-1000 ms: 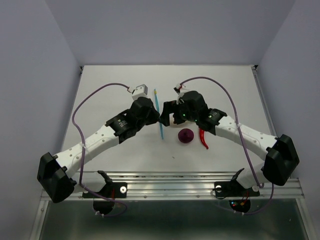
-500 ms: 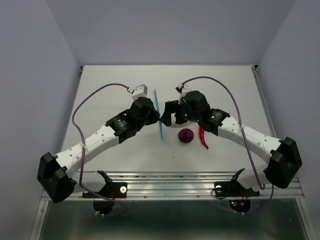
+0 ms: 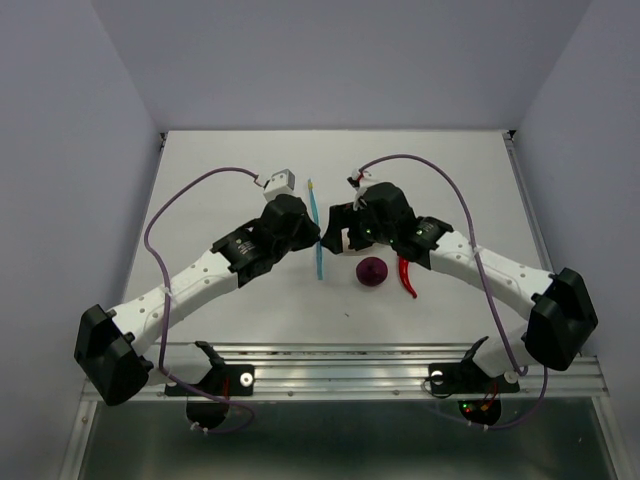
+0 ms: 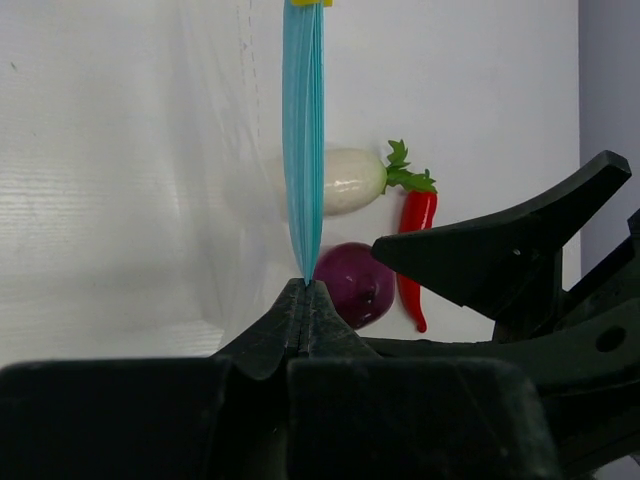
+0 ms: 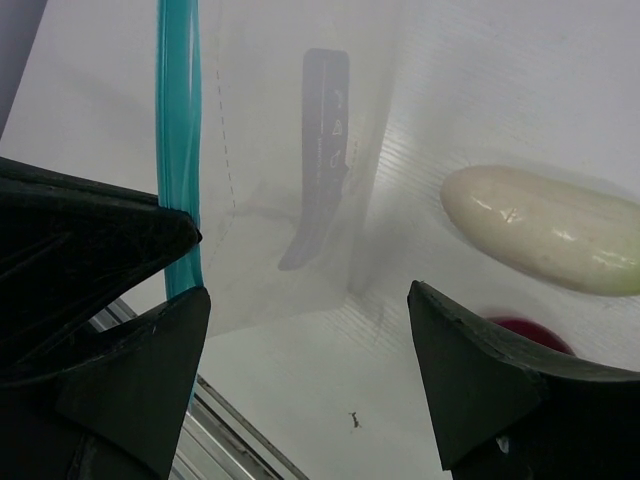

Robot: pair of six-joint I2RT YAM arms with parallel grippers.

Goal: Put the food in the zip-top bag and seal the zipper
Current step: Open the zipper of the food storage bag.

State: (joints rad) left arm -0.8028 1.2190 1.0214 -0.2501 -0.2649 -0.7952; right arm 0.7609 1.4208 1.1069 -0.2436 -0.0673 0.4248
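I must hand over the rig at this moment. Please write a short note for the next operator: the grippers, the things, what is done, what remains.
Left gripper: shut on the middle part of the zipper of the zip-top bag.
Right gripper: open beside the zipper, holding nothing.
Radish, onion and chili lie on the table, apparently outside the bag.
Done: no food bagged. Left: load all three, seal the zipper.
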